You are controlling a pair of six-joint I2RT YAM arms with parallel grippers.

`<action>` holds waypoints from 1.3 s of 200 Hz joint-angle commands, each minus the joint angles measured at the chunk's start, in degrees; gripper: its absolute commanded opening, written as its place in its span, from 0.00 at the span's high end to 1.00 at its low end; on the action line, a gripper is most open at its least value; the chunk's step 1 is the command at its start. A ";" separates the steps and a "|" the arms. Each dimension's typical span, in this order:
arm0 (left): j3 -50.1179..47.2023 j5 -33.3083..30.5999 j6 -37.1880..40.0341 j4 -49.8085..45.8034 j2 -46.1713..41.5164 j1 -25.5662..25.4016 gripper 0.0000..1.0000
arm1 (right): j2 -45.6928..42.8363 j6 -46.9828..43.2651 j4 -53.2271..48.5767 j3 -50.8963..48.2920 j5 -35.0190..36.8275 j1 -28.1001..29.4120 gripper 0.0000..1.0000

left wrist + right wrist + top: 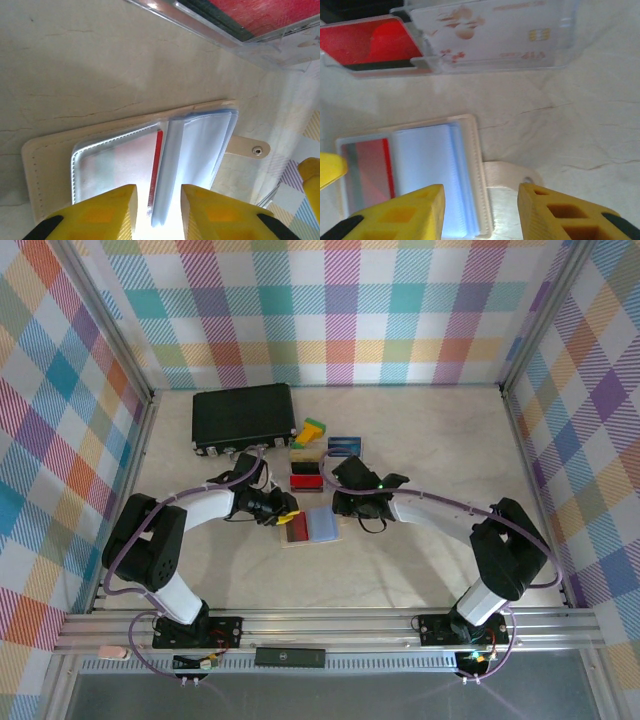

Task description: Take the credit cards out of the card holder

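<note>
Your card holder (312,528) lies open around the middle of the bench, beige cover underneath, with its snap tab (512,177) sticking out one side. The left gripper (157,212) sits low over the outer edge of the red card's pocket. Its jaws are a little apart, yellow fingers (107,212) short of the pale blue pages, and they aren't clamped on anything I can make out. The right gripper (480,212) hangs over the tab side, jaws wider apart, nothing between them. The pocketed red card (372,172) is tucked in the clear sleeve. Just toward the far edge, a clear tray (555,60) holds a loose red card (367,40) and a whitish card (495,25). A blue card (345,445) lies further back.
</note>
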 commanded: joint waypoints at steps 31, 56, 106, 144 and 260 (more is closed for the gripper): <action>1.89 -11.46 2.21 -10.97 -5.34 0.12 0.69 | 4.06 -3.16 9.35 1.31 -16.96 -0.21 0.62; 0.42 -10.35 1.02 -9.31 -5.90 0.25 0.73 | 7.45 -3.15 10.11 3.25 -22.05 -0.21 0.68; 0.23 -8.90 0.37 -7.92 -4.32 -1.58 0.84 | 13.08 -1.92 9.70 6.70 -25.77 -0.21 0.77; -0.40 -9.79 0.38 -7.61 -3.43 -1.59 0.87 | 15.67 -2.01 10.40 8.11 -27.44 -0.21 0.80; -1.99 -11.91 1.56 -7.06 -0.33 -1.58 0.93 | 19.24 -0.68 9.76 9.74 -27.72 -0.21 0.84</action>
